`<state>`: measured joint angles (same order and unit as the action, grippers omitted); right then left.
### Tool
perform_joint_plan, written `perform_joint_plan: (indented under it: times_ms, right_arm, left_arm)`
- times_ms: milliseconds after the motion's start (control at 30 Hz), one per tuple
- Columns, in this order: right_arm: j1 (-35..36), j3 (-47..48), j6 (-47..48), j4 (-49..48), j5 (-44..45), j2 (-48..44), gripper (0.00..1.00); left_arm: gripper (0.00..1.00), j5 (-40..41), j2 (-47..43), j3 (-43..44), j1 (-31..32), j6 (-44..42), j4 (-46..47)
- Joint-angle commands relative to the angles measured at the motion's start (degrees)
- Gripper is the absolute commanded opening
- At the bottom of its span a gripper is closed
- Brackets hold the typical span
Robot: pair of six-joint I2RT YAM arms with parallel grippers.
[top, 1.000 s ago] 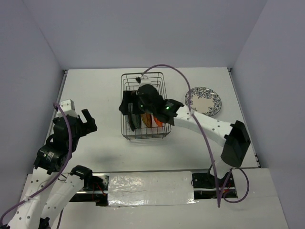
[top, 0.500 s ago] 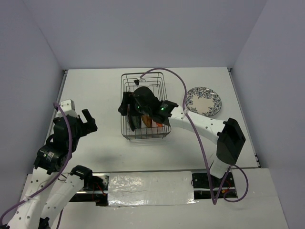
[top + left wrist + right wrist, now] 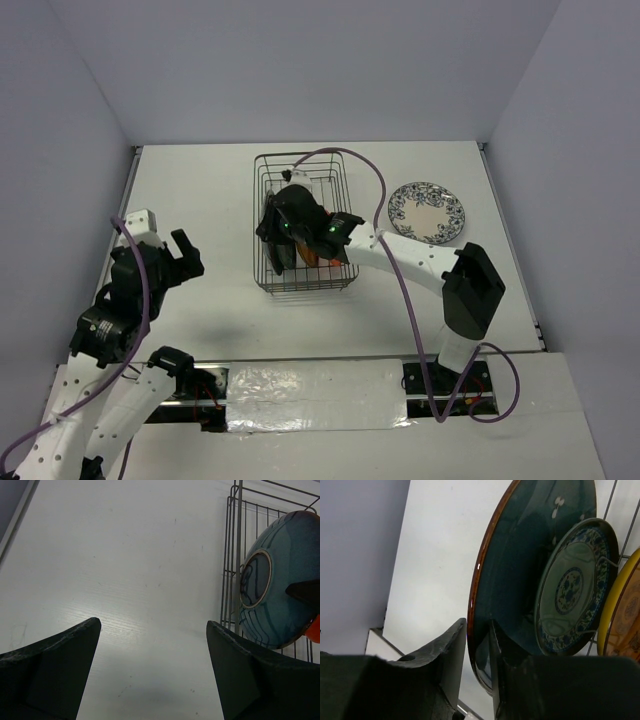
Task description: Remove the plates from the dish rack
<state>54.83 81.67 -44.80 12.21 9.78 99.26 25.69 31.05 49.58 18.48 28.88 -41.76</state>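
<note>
Right tool (image 3: 478, 630) nearly closed; I read its pads pinching the rim of the large teal plate (image 3: 530, 555). That plate stands upright in the dish rack (image 3: 262, 190), with a patterned plate (image 3: 570, 590) and a yellow plate (image 3: 626, 615) beside it. Left tool (image 3: 153, 625) wide open, empty, over the desk (image 3: 125, 555).

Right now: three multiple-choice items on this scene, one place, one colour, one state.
1. Where is the blue-patterned white plate?
A. flat on the table, right of the dish rack
B. in the rack
C. in a pincer
2. Rim colour of the large teal plate that the right pincer straddles?
A. white
B. orange-brown
C. green
3. The left pincer is:
A. shut on a plate
B. shut on rack wire
C. open, empty
Answers: 1 A, top view shows it lying beside the rack. 2 B, right wrist view shows that edge. 3 C, its jaws stand apart over the table.
</note>
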Motion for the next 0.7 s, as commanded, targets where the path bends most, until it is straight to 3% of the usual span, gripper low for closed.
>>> perform_joint_plan:
  times_ms: [0, 33, 100, 133, 167, 200, 333, 667]
  right_arm:
    - [-0.2, 1.1, -2.6, -5.8, 1.6, -0.6, 0.31]
    - [-0.2, 1.5, -2.9, -5.6, 1.5, -0.2, 0.24]
    - [-0.2, 1.7, -3.5, -5.9, 1.6, 0.1, 0.23]
    - [-0.2, 1.8, -3.8, -6.1, 1.6, 0.5, 0.16]
    - [-0.2, 1.8, -4.2, -6.2, 1.6, 0.6, 0.15]
    - [-0.1, 1.7, -4.5, -6.8, 1.4, 0.7, 0.07]
    - [-0.2, 1.0, -6.1, -7.7, 1.9, 0.8, 0.0]
    - [-0.1, 6.0, -3.1, -5.2, -0.1, 2.3, 0.0]
  left_arm:
    - [1.0, 0.5, -0.7, 0.3, 0.3, 0.6, 1.8]
    - [0.99, 0.6, -0.9, 0.3, 0.3, 0.6, 1.8]
    - [1.0, 0.6, -1.0, 0.2, 0.4, 0.6, 1.8]
    - [1.0, 0.7, -1.0, 0.3, 0.4, 0.6, 1.8]
    - [0.99, 0.7, -1.2, 0.2, 0.4, 0.6, 1.9]
    - [0.99, 0.8, -1.2, 0.3, 0.5, 0.7, 1.8]
    - [1.0, 0.9, -1.7, 0.3, 0.6, 0.7, 1.7]
    - [0.99, 1.1, -2.1, 0.3, 0.9, 0.8, 1.7]
